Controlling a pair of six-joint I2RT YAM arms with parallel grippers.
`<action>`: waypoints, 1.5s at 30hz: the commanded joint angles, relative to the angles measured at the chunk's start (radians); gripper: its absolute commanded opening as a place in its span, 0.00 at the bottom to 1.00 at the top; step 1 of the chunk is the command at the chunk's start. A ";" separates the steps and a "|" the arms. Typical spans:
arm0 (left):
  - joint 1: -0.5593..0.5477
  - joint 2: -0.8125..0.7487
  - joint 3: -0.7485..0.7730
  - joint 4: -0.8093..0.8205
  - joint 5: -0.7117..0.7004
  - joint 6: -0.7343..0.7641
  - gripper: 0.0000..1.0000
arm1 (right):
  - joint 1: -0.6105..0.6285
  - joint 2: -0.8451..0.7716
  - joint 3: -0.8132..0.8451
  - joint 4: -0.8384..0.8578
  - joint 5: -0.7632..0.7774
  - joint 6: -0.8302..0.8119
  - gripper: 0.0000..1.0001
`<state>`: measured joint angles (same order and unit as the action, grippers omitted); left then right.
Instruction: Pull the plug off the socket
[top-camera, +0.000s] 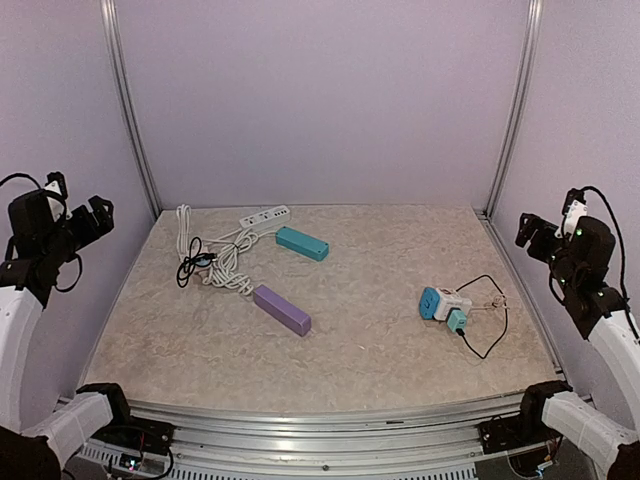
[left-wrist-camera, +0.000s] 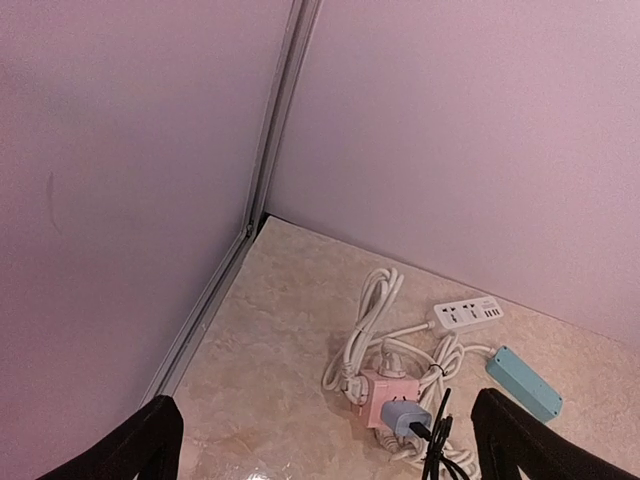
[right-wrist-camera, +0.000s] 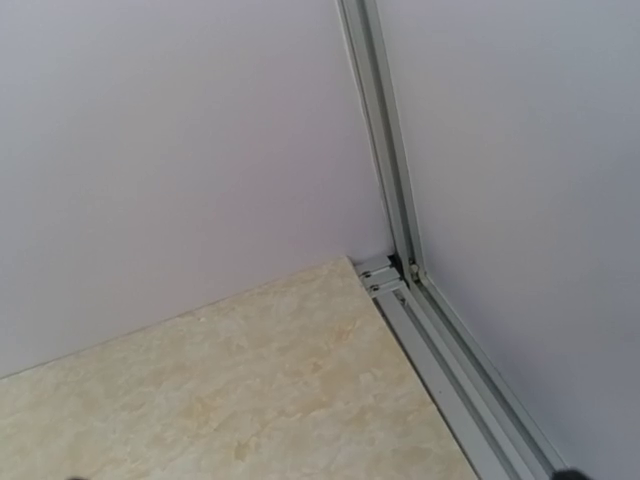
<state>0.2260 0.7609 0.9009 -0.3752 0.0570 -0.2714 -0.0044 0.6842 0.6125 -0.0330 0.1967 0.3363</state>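
Below and ahead of both claws: a beige marbled tabletop (top-camera: 380, 260), walled in lilac.

- The left claw (left-wrist-camera: 323, 400) hangs high off the table's left edge, jaws spread wide, nothing held.
- The right claw (top-camera: 528, 235) hangs high off the right edge, likewise wide and empty. Its own camera sees only a table corner.

Down ahead of the left claw:
- a loose coil of white cable (left-wrist-camera: 365, 320)
- beyond it, a white power strip (left-wrist-camera: 468, 314)
- off to the right, a teal bar-shaped block (left-wrist-camera: 523, 382)
- nearer the arms, a purple bar-shaped block (top-camera: 281, 309)
- in the coil, framed between the left fingers, a pink cube socket (left-wrist-camera: 372, 395)
- seated in the cube's near face, a pale blue plug (left-wrist-camera: 403, 418) trailing a black lead (left-wrist-camera: 438, 435)

Below and inward of the right claw:
- a white-and-blue cube socket (top-camera: 440, 300)
- a teal plug (top-camera: 456, 320) seated in it
- a thin black wire (top-camera: 488, 335)

Judgement:
- Two plugged cubes, and the task does not say which one.
- Nothing is gripped yet, so the approach comes first.
- Both cubes look light and would likely drag, so pin the cube with one claw.
- Close the other claw on the plug's body, never the lead.
- Pull straight along the pins, without twisting.
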 joint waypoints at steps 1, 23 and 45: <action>0.015 0.021 0.000 0.004 0.068 0.004 0.99 | 0.001 0.008 0.037 -0.023 -0.033 0.016 1.00; -0.118 0.167 0.060 0.108 0.327 0.037 0.99 | 0.297 0.382 0.325 -0.456 -0.140 0.057 0.81; -0.083 0.161 -0.003 0.085 0.295 0.027 0.99 | 0.472 0.647 0.229 -0.595 -0.048 0.123 0.86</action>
<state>0.1291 0.9421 0.9165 -0.2878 0.3580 -0.2386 0.4622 1.3148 0.8757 -0.6231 0.1341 0.4690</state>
